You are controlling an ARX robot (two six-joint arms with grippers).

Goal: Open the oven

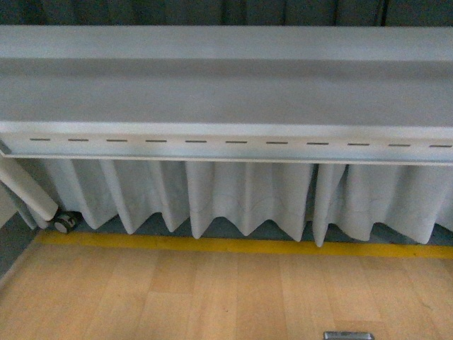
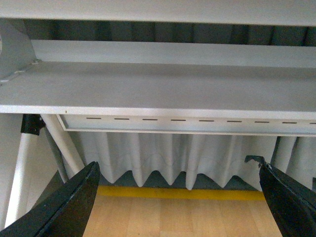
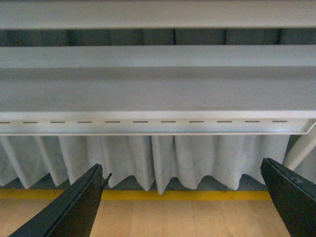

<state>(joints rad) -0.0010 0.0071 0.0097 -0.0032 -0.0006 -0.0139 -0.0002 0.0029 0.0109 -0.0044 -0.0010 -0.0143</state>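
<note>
Front view looks low along the near edge of a pale grey counter (image 1: pixel 226 92), whose top is seen nearly edge-on. Under its lip runs a slotted rail (image 1: pixel 226 142) marked with a row of short dark dashes. A white pleated cloth skirt (image 1: pixel 233 195) hangs below the rail, its scalloped hem ending just above a yellow line (image 1: pixel 226 246) on the wooden floor (image 1: pixel 212 297). At the far left a caster (image 1: pixel 65 223) sits at the foot of a slanted white leg (image 1: pixel 28 191). A dark curtain (image 1: pixel 212 10) shows beyond the counter.

The oven does not show in any of the three views, so its place cannot be told.

In the left wrist view, the left end effector (image 2: pixel 177 165) has its two black fingers (image 2: pixel 74 202) spread wide apart with nothing between them. It faces the counter's edge and the skirt.

In the right wrist view, the right end effector (image 3: pixel 181 164) is likewise spread wide, black fingers (image 3: pixel 74 207) far apart and holding nothing. It faces the same rail, skirt and yellow line.
</note>
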